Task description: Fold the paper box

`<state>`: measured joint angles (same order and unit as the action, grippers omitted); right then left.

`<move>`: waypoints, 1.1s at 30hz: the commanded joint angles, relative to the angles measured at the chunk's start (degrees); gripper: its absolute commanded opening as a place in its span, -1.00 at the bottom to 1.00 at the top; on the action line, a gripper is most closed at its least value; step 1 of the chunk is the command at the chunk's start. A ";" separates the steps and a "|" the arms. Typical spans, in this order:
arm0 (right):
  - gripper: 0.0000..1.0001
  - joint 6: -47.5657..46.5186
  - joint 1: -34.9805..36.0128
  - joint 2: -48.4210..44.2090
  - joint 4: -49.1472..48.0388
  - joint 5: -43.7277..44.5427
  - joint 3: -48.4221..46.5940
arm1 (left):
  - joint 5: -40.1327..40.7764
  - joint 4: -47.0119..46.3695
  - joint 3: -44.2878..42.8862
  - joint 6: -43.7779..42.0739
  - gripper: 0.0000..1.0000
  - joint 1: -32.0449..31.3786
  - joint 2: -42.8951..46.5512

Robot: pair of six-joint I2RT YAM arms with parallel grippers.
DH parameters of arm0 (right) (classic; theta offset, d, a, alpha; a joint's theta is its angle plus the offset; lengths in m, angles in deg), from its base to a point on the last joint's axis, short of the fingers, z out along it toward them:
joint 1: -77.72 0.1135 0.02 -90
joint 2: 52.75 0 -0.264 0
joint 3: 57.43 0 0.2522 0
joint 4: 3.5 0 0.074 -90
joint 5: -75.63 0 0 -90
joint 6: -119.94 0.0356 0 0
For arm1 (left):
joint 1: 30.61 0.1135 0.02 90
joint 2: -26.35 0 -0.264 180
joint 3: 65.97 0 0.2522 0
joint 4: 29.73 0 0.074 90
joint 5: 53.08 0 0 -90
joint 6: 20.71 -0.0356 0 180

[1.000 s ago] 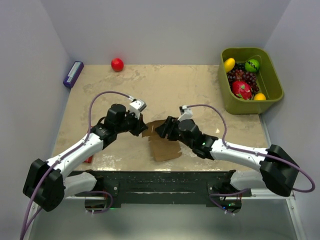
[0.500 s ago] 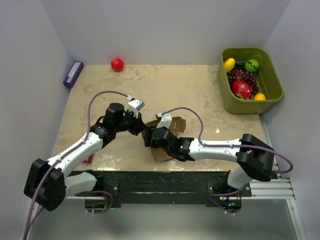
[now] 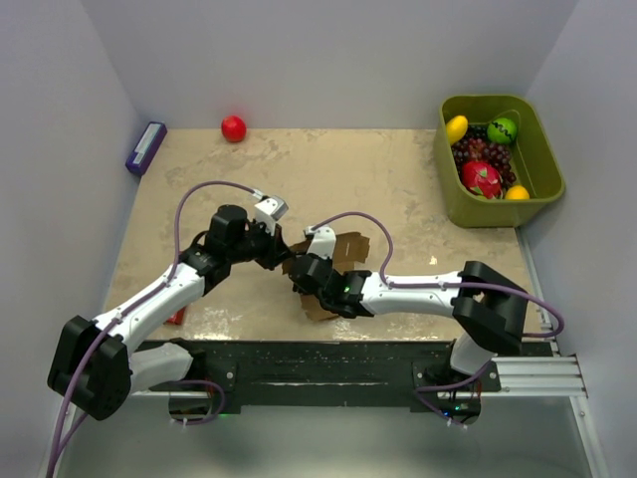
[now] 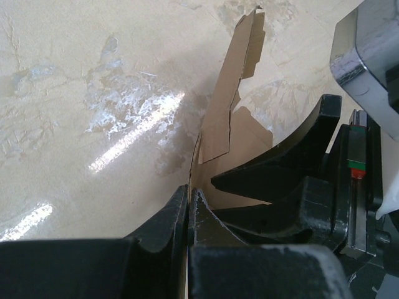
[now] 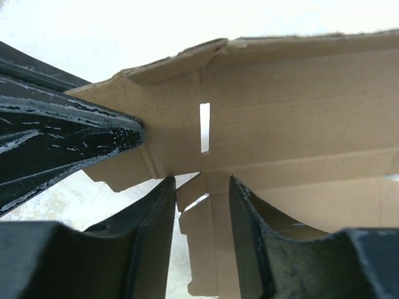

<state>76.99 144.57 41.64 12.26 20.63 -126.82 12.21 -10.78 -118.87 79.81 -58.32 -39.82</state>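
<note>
Two pincers (image 3: 280, 253) (image 3: 303, 273) at the paper box (image 3: 350, 246)

Paper box (image 3: 352, 246): you couldn't see its middle from above, the right gripper (image 3: 302, 276) covered it. Right wrist view cut the box at the right edge. Red item (image 3: 176, 319) by the desk's (image 3: 328, 179) near-left corner sat mostly under the left arm (image 3: 159, 294).

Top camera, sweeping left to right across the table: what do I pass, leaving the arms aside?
purple-blue box → small red item at the near edge → red ball → paper box → green bin of fruit
</note>
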 commanded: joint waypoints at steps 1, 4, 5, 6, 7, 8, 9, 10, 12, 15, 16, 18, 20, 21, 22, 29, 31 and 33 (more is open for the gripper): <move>-0.23 1.64 0.30 -1.40 1.78 3.93 -0.62 | -1.04 -2.03 -1.82 0.46 -1.00 0.37 0.25; -0.31 1.56 0.21 -3.16 0.46 3.58 1.05 | -1.04 -2.03 -1.82 0.38 -1.00 0.46 0.17; -0.35 1.64 0.39 -3.42 -0.06 3.58 1.49 | -1.22 -2.03 -1.82 0.37 -1.00 0.37 0.17; -0.39 1.56 0.21 -3.68 -0.15 3.58 1.93 | -1.22 -2.03 -1.82 0.29 -1.00 0.37 0.25; -0.47 1.64 0.12 -3.69 -0.15 3.58 2.02 | -1.31 -2.03 -1.82 0.20 -1.00 0.37 0.25; -0.50 1.64 0.30 -3.69 0.02 3.58 2.11 | -1.48 -2.03 -1.82 0.11 -1.00 0.37 0.17; -0.53 1.73 0.21 -3.77 0.20 3.67 2.20 | -1.57 -2.03 -1.74 0.02 -1.00 0.37 0.17; -0.59 1.82 0.21 -3.95 0.28 3.58 2.37 | -1.57 -1.94 -1.73 -0.06 -1.00 0.37 0.17; -0.63 1.91 0.12 -4.21 0.20 3.67 3.07 | -1.74 -2.03 -1.73 -0.33 -1.00 0.37 0.17; -0.63 1.38 -0.84 -5.26 -1.03 2.79 4.74 | -2.80 -1.94 -1.56 -0.86 -1.00 0.37 0.08; -0.63 1.03 -1.80 -5.79 -3.21 2.27 5.53 | -3.24 -1.94 -1.47 -0.94 -1.00 0.37 0.08; -0.63 -0.55 -3.56 -7.80 -6.55 -2.20 9.03 | -3.76 -2.11 -1.47 -1.38 -1.00 0.37 0.08; -0.62 -2.91 -7.07 -8.95 -13.93 -10.60 13.60 | -4.82 -2.29 -1.38 -1.56 -1.00 0.28 0.08; -0.60 -3.19 -8.39 -10.00 -15.87 -13.09 14.76 | -5.52 -2.73 -1.38 -1.56 -1.00 0.37 -0.01; -0.59 -3.80 -10.23 -10.19 -19.54 -15.29 15.90 | -6.92 -2.90 -1.21 -1.56 -1.00 0.37 -0.27; -0.50 -7.32 -11.57 -8.26 -19.58 -18.92 15.74 | -11.06 -4.05 -0.94 -1.82 -1.00 0.19 -1.41; -0.49 -7.23 -11.57 -7.73 -20.10 -19.01 15.73 | -11.15 -4.05 -0.94 -1.91 -1.00 0.11 -1.77; -0.47 -6.71 -11.65 -7.47 -19.93 -18.92 15.56 | -10.63 -3.79 -1.03 -1.91 -1.00 0.19 -1.94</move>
<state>71.57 132.79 33.51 -4.63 2.97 -110.78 4.50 -12.44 -118.87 78.61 -58.32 -41.31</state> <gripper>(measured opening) 0.256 0.029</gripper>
